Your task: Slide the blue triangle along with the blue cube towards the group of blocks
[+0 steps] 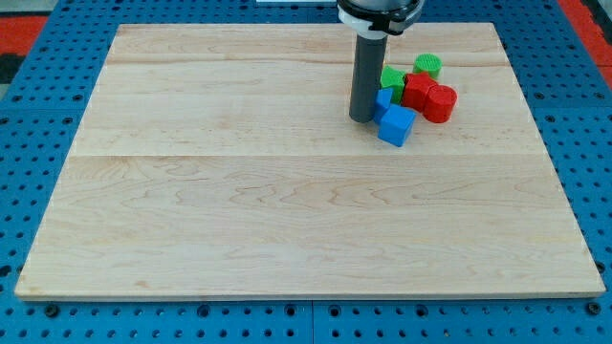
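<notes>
Wooden board on blue pegboard. Blue cube in upper right region: bright blue, angled corner-on toward the view's bottom, lighter top face, darker sides. Blue triangle just above it, touching or nearly so, only its left edge hidden behind the rod. My tip down on board, immediately at the view's left of both blue blocks, apparently in contact with the triangle. No pincer fitted; plain rod only. Group at the view's right: green block, green cylinder, red block, red cylinder, tightly clustered, blue blocks against them.
</notes>
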`<state>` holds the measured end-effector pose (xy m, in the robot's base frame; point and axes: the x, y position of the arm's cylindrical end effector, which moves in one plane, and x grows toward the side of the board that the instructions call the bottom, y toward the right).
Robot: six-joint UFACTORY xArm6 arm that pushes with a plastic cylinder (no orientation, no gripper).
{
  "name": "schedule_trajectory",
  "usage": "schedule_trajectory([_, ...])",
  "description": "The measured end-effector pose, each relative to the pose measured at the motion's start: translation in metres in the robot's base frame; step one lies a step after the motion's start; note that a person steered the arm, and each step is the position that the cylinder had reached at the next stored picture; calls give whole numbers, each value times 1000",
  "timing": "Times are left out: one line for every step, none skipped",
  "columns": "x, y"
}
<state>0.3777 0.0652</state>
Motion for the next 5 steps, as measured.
schedule_trajectory([27,-1])
schedule_trajectory([66,4])
schedule_trajectory([73,14])
schedule_trajectory([55,29])
schedule_trajectory([35,31])
